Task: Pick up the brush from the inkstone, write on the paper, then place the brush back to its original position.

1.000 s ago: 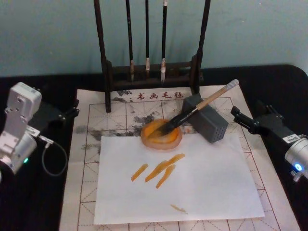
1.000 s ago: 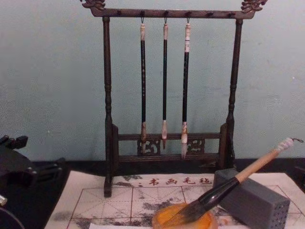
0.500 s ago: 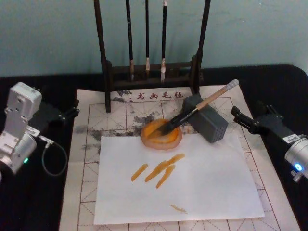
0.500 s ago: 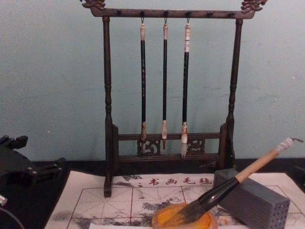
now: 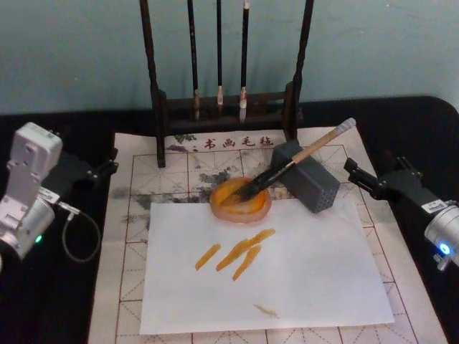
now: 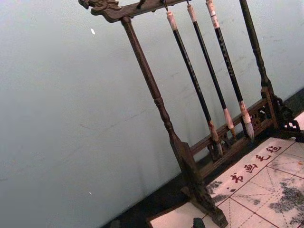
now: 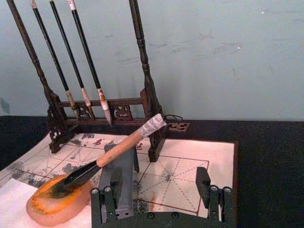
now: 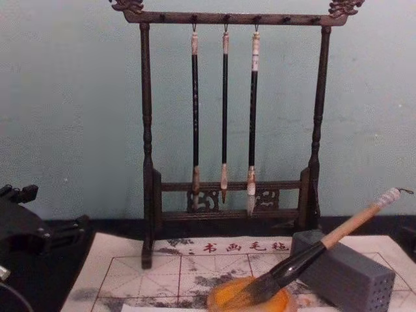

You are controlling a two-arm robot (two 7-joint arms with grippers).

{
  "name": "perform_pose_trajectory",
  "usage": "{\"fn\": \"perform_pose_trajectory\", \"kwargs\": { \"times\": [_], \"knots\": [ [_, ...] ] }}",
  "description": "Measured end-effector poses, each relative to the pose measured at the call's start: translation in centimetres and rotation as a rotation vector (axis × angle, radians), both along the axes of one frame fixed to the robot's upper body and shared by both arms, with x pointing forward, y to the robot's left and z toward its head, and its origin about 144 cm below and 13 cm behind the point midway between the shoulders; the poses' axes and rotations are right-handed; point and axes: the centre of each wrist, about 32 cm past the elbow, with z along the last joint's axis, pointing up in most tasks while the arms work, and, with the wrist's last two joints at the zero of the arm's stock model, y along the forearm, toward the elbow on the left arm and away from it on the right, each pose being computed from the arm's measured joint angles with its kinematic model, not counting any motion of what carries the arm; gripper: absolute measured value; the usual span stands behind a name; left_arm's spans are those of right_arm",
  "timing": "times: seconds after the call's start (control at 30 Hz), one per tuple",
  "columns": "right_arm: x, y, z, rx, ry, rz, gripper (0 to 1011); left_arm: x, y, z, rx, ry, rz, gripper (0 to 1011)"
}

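The brush [image 5: 294, 159] lies tilted, its dark bristles in the orange inkstone [image 5: 240, 201] and its pale handle propped on a grey block [image 5: 310, 179]. It appears again as the brush [image 7: 121, 148] and the brush [image 8: 325, 244]. The paper [image 5: 136, 215], a red-gridded sheet with ink smudges, lies under the inkstone. A plain white sheet [image 5: 287, 279] with orange strokes lies on top of it. My right gripper [image 5: 356, 174] hovers open just right of the block, apart from the brush; its fingers [image 7: 108, 204] hold nothing. My left gripper [image 5: 109, 163] stands open at the paper's left edge.
A dark wooden rack [image 5: 226, 107] with three thin hanging brushes [image 8: 224, 110] stands at the back of the paper, in front of a pale blue wall. Black tabletop [image 5: 401, 129] surrounds the paper. A cable loop [image 5: 79, 240] hangs off my left arm.
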Motion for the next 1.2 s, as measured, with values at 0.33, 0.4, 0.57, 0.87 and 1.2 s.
{"fn": "perform_pose_trajectory", "kwargs": {
  "times": [0.33,0.4,0.57,0.87,1.2],
  "knots": [
    [0.0,0.0,0.0,0.0,0.0,0.0,1003,0.0,0.0,0.0,0.0,0.0,0.0,1001],
    [0.0,0.0,0.0,0.0,0.0,0.0,1003,0.0,0.0,0.0,0.0,0.0,0.0,1001],
    [0.0,0.0,0.0,0.0,0.0,0.0,1002,0.0,0.0,0.0,0.0,0.0,0.0,1001],
    [0.0,0.0,0.0,0.0,0.0,0.0,1002,0.0,0.0,0.0,0.0,0.0,0.0,1001],
    [0.0,0.0,0.0,0.0,0.0,0.0,1003,0.0,0.0,0.0,0.0,0.0,0.0,1001]
  ]
}}
